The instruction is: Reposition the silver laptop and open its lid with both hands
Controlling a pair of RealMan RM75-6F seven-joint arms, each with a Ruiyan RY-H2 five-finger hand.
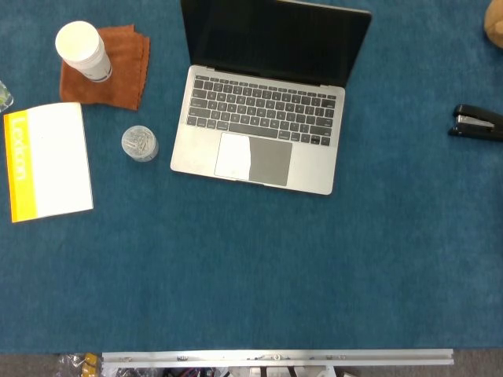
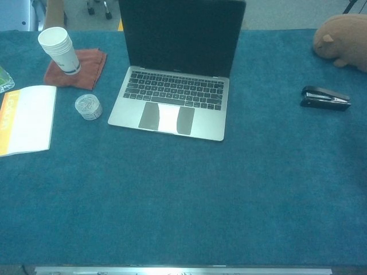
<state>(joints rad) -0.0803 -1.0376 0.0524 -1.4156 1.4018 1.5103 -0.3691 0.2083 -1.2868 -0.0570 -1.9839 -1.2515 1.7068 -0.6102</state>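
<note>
- Laptop (image 1: 263, 118) sits toward the back of the blue bench (image 1: 259, 267), a little left of centre and turned slightly askew; its lid stands upright, the screen is dark, the keyboard and trackpad are bare.
- Neither hand shows in the head view or the chest view, so I cannot tell how far open either one is or whether it holds anything.
- To my eye the lid is already up, so the job looks about done; the risk lies in any further touch.
- A push on the top of the screen could tip the lid past its hinge or skid the whole laptop backward, since nothing braces the base.
- A small clear tub (image 1: 140, 144) stands just beside the laptop's left front corner; sliding the machine leftward would knock it over.
- A paper cup (image 1: 82, 51) rests on a brown cloth (image 1: 118, 67) near the back left. An arm sweeping in from that side could topple it toward the keys.
- A booklet (image 1: 47, 161) lies at the left edge, and a black stapler (image 1: 475, 123) lies well apart on the right, in the path of a low arm reaching in.
</note>
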